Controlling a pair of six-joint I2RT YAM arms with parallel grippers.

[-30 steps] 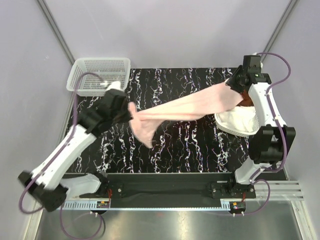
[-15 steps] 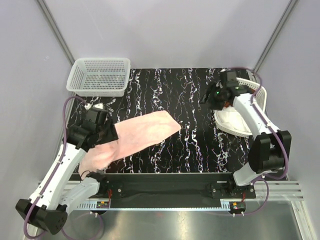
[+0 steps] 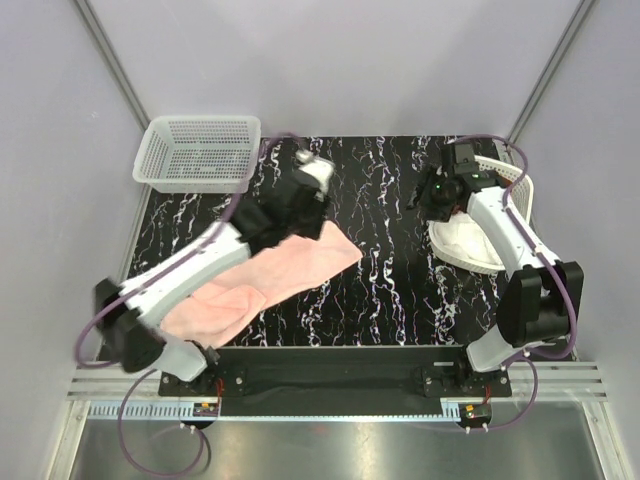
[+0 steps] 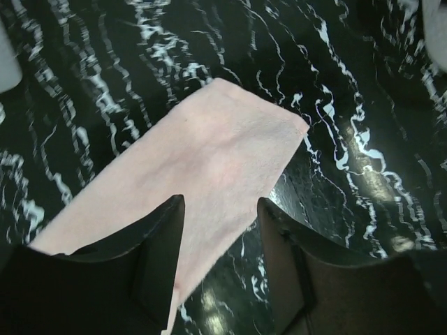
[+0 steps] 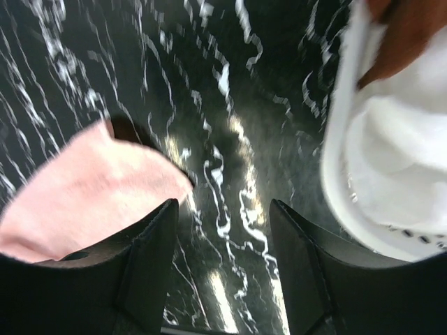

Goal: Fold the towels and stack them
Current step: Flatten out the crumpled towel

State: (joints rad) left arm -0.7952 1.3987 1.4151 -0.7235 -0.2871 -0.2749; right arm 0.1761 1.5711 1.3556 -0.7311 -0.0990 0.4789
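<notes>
The pale pink towel (image 3: pixel 262 283) lies spread out flat on the black marbled table, running from the near left up to a corner near the middle. My left gripper (image 3: pixel 300 215) hovers open above its far end, and the cloth (image 4: pixel 209 153) shows between and ahead of the fingers (image 4: pixel 162 244), which hold nothing. My right gripper (image 3: pixel 436 192) is open over bare table (image 5: pixel 230 160), between the pink towel's corner (image 5: pixel 91 188) and the right basket. In that basket lie the white towel (image 5: pixel 398 153) and the rust-brown towel (image 5: pixel 408 35).
An empty white mesh basket (image 3: pixel 200 150) stands at the back left corner. The right basket (image 3: pixel 480 262) sits tilted at the table's right edge under my right arm. Grey walls close in the table on three sides.
A second ago the pink towel hung stretched between both grippers. Both have let go and it now lies on the table. My left arm has swung over its far end.
</notes>
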